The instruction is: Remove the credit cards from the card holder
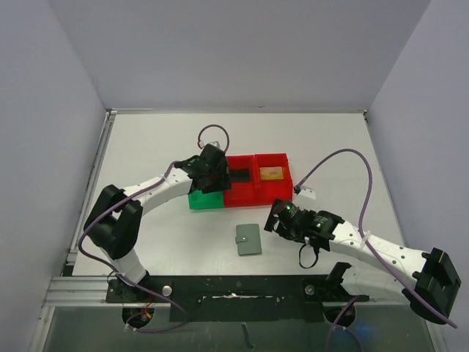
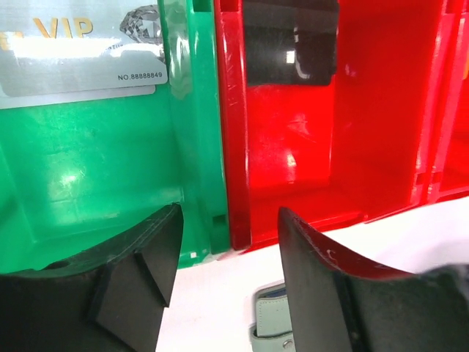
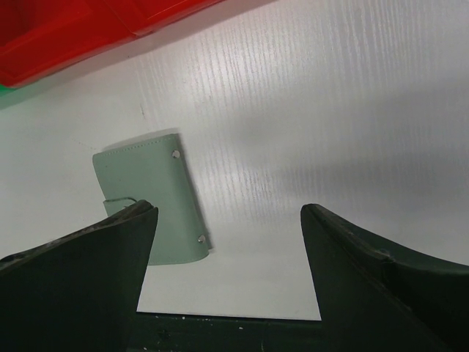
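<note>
The grey-green card holder (image 1: 248,240) lies flat and closed on the white table, also seen in the right wrist view as the card holder (image 3: 150,194). A silver VIP credit card (image 2: 80,51) lies in the green bin (image 2: 88,176). A black card (image 2: 289,44) rests in the middle red bin (image 2: 293,147), and a gold card (image 1: 271,173) in the right red bin. My left gripper (image 2: 227,279) hangs open and empty over the wall between the green and red bins. My right gripper (image 3: 229,242) is open and empty, just right of the holder.
The green bin (image 1: 207,198) and the joined red bins (image 1: 258,192) stand side by side behind the holder. The table's dark front rail (image 3: 220,334) lies along the table's front edge. Grey walls enclose the table on three sides.
</note>
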Tool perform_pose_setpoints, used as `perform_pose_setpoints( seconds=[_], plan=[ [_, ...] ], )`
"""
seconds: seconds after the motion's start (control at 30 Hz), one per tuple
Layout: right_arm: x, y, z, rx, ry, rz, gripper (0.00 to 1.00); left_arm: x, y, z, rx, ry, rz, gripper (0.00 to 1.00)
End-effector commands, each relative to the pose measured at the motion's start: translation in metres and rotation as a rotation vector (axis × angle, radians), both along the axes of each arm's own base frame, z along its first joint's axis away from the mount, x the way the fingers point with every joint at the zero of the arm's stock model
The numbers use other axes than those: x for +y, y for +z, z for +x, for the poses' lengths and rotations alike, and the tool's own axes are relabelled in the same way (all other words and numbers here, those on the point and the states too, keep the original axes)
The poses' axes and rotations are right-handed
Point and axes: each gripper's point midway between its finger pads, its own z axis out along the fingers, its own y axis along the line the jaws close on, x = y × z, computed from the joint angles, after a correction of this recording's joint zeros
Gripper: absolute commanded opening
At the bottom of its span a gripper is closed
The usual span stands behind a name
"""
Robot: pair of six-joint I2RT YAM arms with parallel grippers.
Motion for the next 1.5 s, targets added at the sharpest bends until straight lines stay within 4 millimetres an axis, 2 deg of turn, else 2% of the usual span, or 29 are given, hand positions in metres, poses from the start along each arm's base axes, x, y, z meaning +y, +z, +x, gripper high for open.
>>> perform_pose_setpoints(
  seconds=[0.0,0.07,0.1,0.13,0.27,0.37,0.4,0.47,0.5,0.57,0.63,0.73,0.83,0.97,1.07,1.2,1.27,1.4,1.47],
  plan=[
    [0.013,0.012,0.013,-0.060,0.007,0.063,0.82,-0.012,0.057,0.010,-0.122,-0.002,-0.107,0.56],
    [0.019,0.014,0.015,-0.069,0.021,0.085,0.86,-0.011,0.071,0.012,-0.157,0.001,-0.121,0.63],
    [0.021,0.015,0.016,-0.075,0.024,0.097,0.91,-0.010,0.078,0.011,-0.178,0.002,-0.131,0.66],
    [0.024,0.016,0.019,-0.091,0.023,0.119,1.00,-0.007,0.085,0.011,-0.200,0.001,-0.136,0.71],
    [0.024,0.011,0.023,-0.125,-0.065,0.210,0.97,0.011,0.110,0.000,-0.292,0.013,-0.147,0.74],
    [0.029,0.013,0.029,-0.185,-0.037,0.259,0.98,0.040,0.123,-0.013,-0.379,0.095,-0.179,0.74],
    [0.031,0.014,0.029,-0.197,-0.031,0.268,0.98,0.048,0.132,-0.015,-0.433,0.122,-0.228,0.75],
    [0.036,0.011,0.028,-0.195,-0.004,0.305,0.98,0.067,0.134,-0.030,-0.479,0.177,-0.319,0.75],
    [0.039,0.008,0.028,-0.188,-0.003,0.328,0.99,0.076,0.154,-0.036,-0.551,0.196,-0.422,0.75],
    [0.043,0.004,0.027,-0.173,-0.012,0.380,0.99,0.081,0.154,-0.052,-0.575,0.148,-0.529,0.75],
    [0.047,0.000,0.028,-0.169,-0.018,0.421,0.93,0.077,0.151,-0.066,-0.539,0.074,-0.568,0.74],
    [0.058,-0.003,0.030,-0.183,0.001,0.477,0.87,0.066,0.131,-0.082,-0.432,-0.028,-0.522,0.69],
    [0.062,-0.018,0.027,-0.155,0.024,0.462,0.78,0.053,0.107,-0.098,-0.340,-0.111,-0.478,0.59],
    [0.059,-0.042,0.020,-0.097,0.019,0.419,0.72,0.042,0.079,-0.118,-0.306,-0.127,-0.427,0.55],
    [0.056,-0.060,0.013,-0.050,0.013,0.393,0.63,0.033,0.065,-0.131,-0.270,-0.151,-0.408,0.52],
    [0.060,-0.072,0.011,-0.028,0.030,0.385,0.55,0.027,0.045,-0.138,-0.229,-0.172,-0.347,0.51],
    [0.062,-0.075,0.012,-0.022,0.041,0.372,0.54,0.028,0.036,-0.138,-0.223,-0.171,-0.314,0.50],
    [0.067,-0.081,0.010,-0.011,0.069,0.357,0.50,0.029,0.028,-0.136,-0.227,-0.174,-0.293,0.50],
    [0.068,-0.086,0.006,0.002,0.085,0.345,0.45,0.025,0.025,-0.137,-0.231,-0.192,-0.307,0.50]
  ],
)
